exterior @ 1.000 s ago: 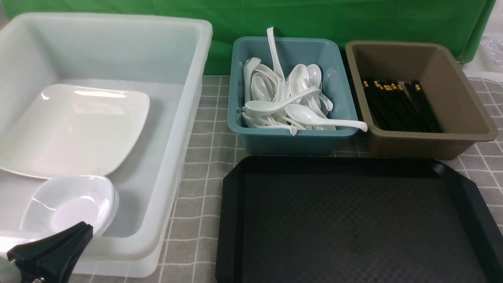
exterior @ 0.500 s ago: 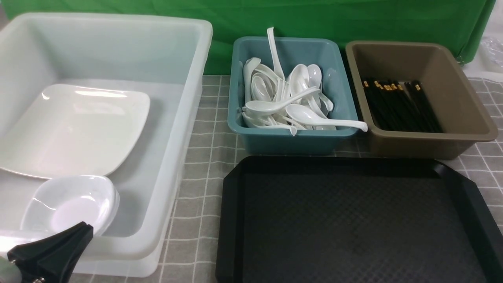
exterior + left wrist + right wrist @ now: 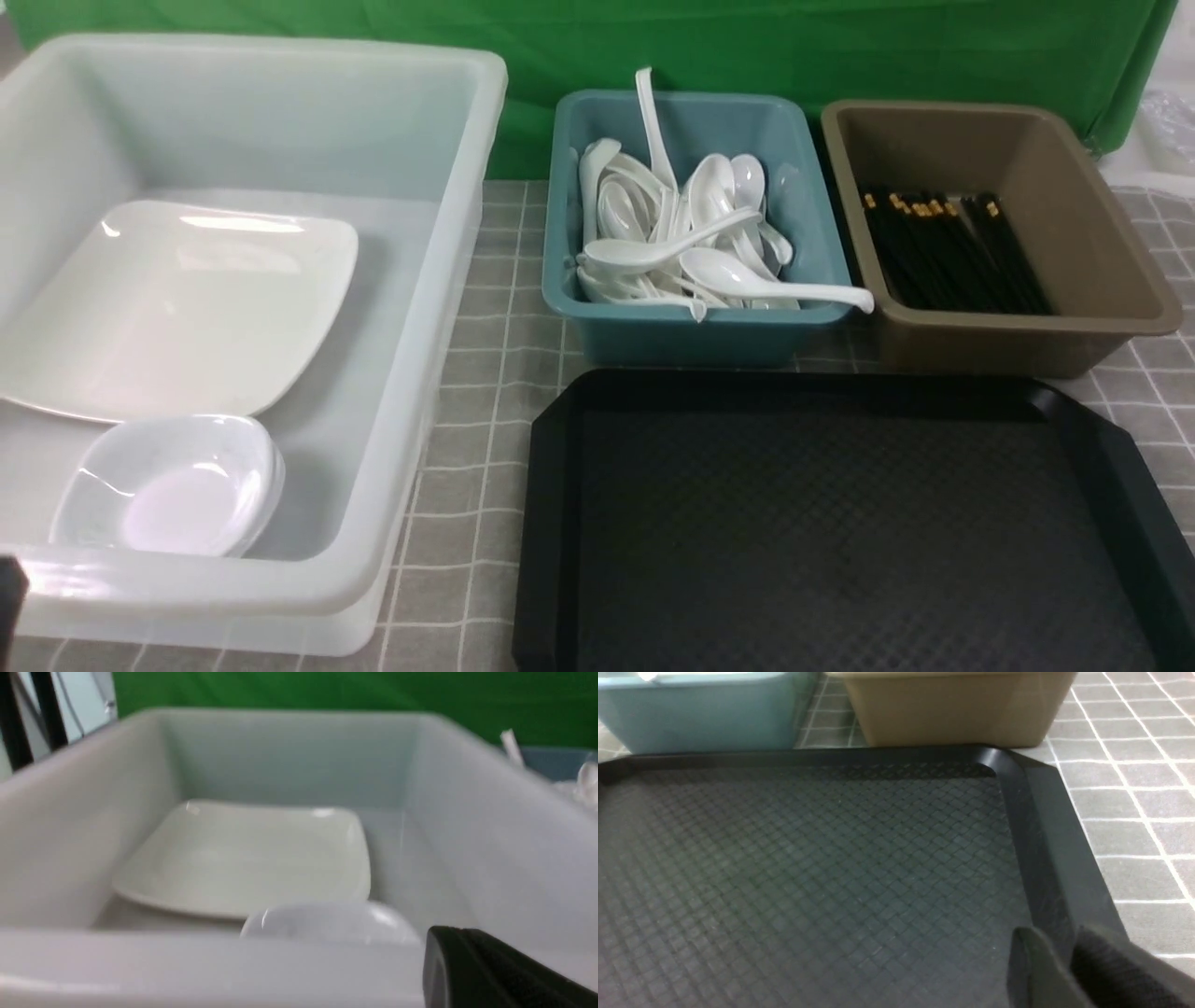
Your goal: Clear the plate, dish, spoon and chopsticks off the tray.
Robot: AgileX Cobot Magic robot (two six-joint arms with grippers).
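Resting inside a large translucent white plastic bin (image 3: 395, 355), at robot's left: the large glossy white square plate with rounded corners (image 3: 177, 308). Near the bin's close wall, a small glossy white rounded-square dish (image 3: 187, 495), nested with another like it, its rim overlapping the plate's near edge in the front view; contact between them, cannot tell.

Black rectangular plastic tray with cut-off corners (image 3: 840, 523) at robot's right, flat on the grey checked cloth (image 3: 467, 523); textured floor exposed across the part in view.

Beyond the tray, a teal plastic bin (image 3: 691, 336) with a heap of white glossy soup spoons (image 3: 653, 224), one handle upright above the rest, another reaching over the rim towards the neighbouring bin. Just beside it, a brown plastic bin (image 3: 1027, 345): thin black chopsticks with gold bands (image 3: 952, 252), lying side by side, banded ends away from the tray. Which spoon or pair is the task's own, cannot tell.

Left gripper (image 3: 451, 935): dark fingers pressed together, nothing pinched, near the white bin. Right gripper (image 3: 1050, 938): blurred fingertips slightly parted, nothing between them, over the tray. Green cloth (image 3: 373, 19) behind the bins
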